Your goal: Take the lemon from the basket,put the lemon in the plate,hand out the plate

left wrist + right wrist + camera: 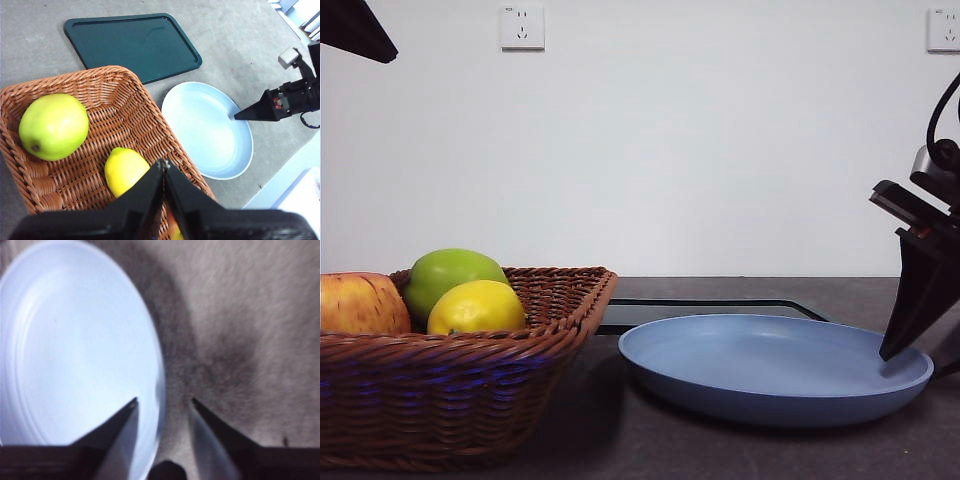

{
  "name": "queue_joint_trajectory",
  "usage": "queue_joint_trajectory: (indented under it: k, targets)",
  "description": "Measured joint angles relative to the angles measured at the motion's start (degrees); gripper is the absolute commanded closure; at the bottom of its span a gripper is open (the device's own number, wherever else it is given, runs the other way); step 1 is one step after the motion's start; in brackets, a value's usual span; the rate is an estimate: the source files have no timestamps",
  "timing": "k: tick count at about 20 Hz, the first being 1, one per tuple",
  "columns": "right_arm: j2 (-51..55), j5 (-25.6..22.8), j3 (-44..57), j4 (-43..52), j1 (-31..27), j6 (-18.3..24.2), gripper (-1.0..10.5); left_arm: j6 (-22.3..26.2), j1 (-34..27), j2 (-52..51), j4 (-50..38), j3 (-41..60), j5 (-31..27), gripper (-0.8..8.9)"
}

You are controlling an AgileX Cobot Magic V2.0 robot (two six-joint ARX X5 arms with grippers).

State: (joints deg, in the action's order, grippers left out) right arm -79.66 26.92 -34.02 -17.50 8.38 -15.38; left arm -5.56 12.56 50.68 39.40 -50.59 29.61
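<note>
The lemon [123, 170] lies in the wicker basket [145, 120], beside the green apple [53, 126]; the front view shows a red-yellow apple [360, 303] at the basket's other side. The light blue plate [760, 395] is empty and sits on the grey bench [235, 55] just beside the basket, with a flat black tray [132, 45] behind it.

Left gripper [164, 172]: poised above the basket near the lemon, fingers pressed together, holding nothing. Right gripper [162, 407]: at the plate's far rim, fingers set narrowly apart and straddling the rim, one inside the plate and one outside; not yet closed on it.

Assessment: the first step is not done; the lemon has not been lifted.

Risks noted:
- The left fingers must spread before descending; otherwise they would push the lemon instead of seizing it.
- The lemon is smooth and oval, so an off-centre grip could let it squirt sideways against the basket wall or the apple.
- The right gripper sits over the plate's edge; closing or lifting unevenly would tilt the plate and leave no steady landing place
- A high release may let the lemon roll off the shallow plate
</note>
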Motion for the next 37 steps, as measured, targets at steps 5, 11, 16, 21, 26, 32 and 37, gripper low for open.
queue_joint_trajectory:
  k: [5, 11, 16, 21, 26, 32, 37]
  targets:
    - [0.0, -0.5, 0.0, 0.5, 0.3, -0.2, 9.4, 0.0, 0.0, 0.0, 0.3, 0.0, 0.0, 8.03]
    - [6.4, -0.9, 0.0, -1.6, 0.2, -0.3, 9.4, -2.8, 2.4, 0.0, 0.6, 0.0, 0.1, 4.34]
    - [14.9, -1.5, -0.6, -8.5, -1.7, -0.3, 9.4, -6.5, 7.8, 0.3, 0.2, 0.0, -7.0, 4.34]
    - [19.6, -6.6, -6.8, -19.4, -3.3, 1.3, 9.4, -9.1, 14.6, 10.1, 1.9, -4.0, -16.5, 4.35]
    - [22.6, -6.2, -8.7, -20.5, -3.2, 1.9, 9.4, -9.2, 18.6, 24.2, 6.9, -8.5, -22.0, 4.35]
    - [24.2, -6.1, -9.5, -22.1, -3.3, 1.9, 9.4, -9.5, 19.6, 34.1, 3.5, -8.7, -23.4, 4.35]
    - [24.2, -6.1, -9.5, -22.1, -3.3, 1.9, 9.4, -9.5, 19.7, 39.8, 0.8, -8.7, -25.0, 4.35]
